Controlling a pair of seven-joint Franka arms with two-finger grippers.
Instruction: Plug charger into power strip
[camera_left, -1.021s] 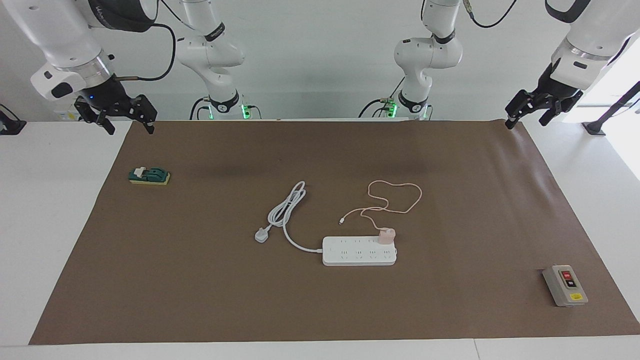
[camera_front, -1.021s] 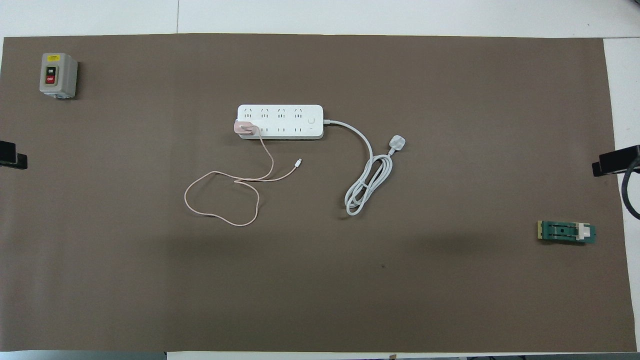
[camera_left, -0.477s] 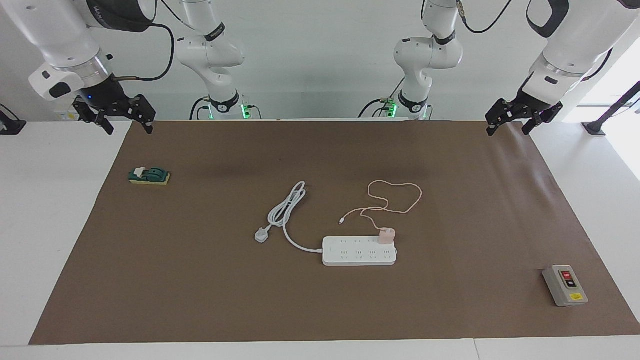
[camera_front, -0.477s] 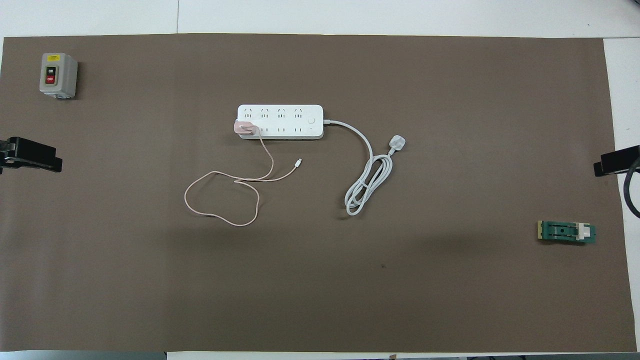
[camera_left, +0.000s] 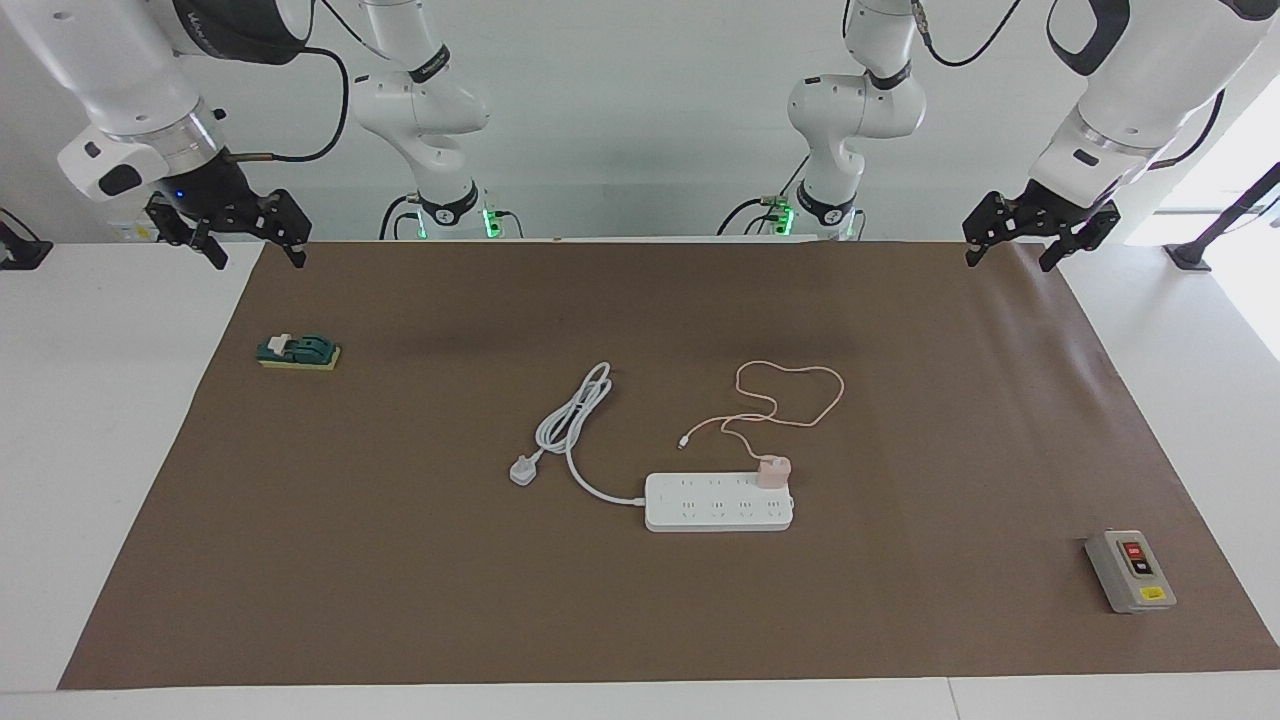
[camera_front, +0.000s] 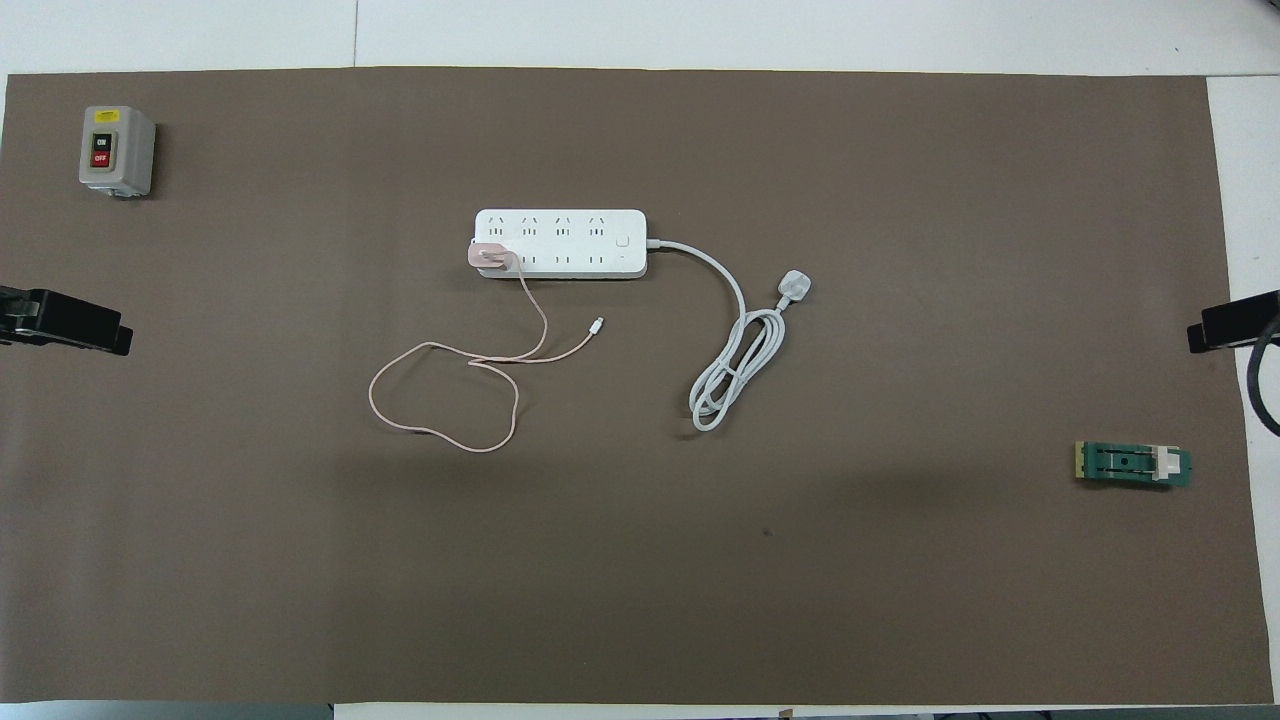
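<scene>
Facing view: the charger (camera_left: 772, 471) is seen just right of the frame's centre, seated upright on the right end of the power strip (camera_left: 718, 502), in the row higher in the frame. It appears to be already plugged in, since it stands on the sockets without any support. Its thin pink cable (camera_left: 790, 392) is laid in a loose loop above it, so no pull is put on the plug. The strip's own white plug (camera_left: 522, 470) is left unplugged on the brown mat (camera_left: 400, 560) at centre left. The left gripper (camera_left: 1028, 234) is held in the air at the upper right of the frame, over the mat's corner, with its jaws apart and empty. The right gripper (camera_left: 228, 232) is held at the upper left, over the edge of the desk (camera_left: 100, 420), jaws also apart and empty. Both are kept well apart from the strip, probably because nothing more is needed there.
</scene>
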